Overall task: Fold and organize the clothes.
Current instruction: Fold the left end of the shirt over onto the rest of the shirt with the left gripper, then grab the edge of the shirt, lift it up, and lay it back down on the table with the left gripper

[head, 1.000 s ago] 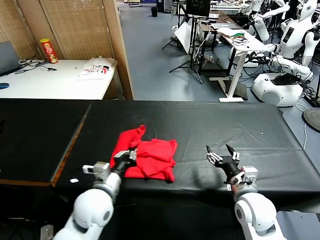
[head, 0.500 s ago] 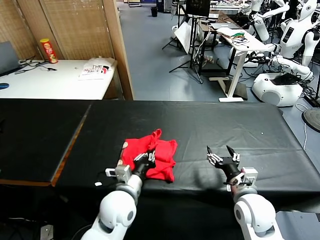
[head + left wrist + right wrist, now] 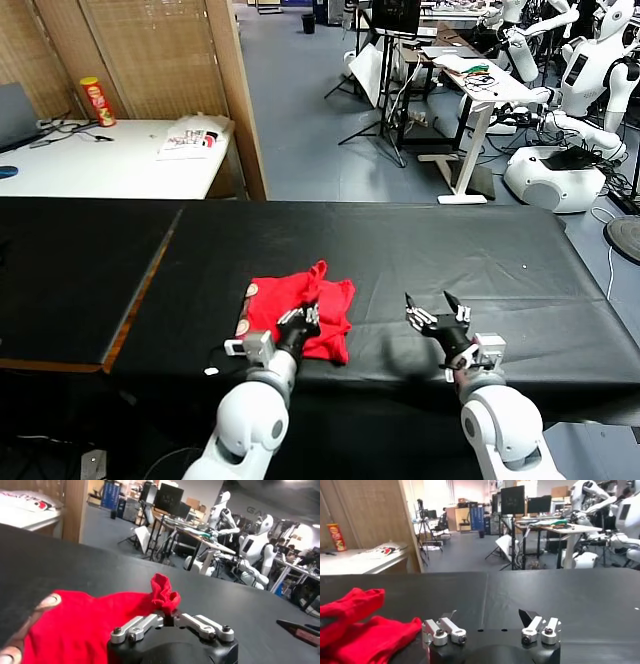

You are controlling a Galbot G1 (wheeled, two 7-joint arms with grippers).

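Head view: left claw (image 3: pixel 300 318) nearly closed, pinching red T-shirt (image 3: pixel 285 296); right claw (image 3: pixel 433 314) spread.

Your head cam looks fwd and down over the black counter (image 3: pixel 450 250) from above. Each wrist cam sits low, right behind its own tool, skimming the counter toward the lab. All three share the red shirt (image 3: pixel 300 305) (image 3: pixel 90 625) (image 3: pixel 360 625).
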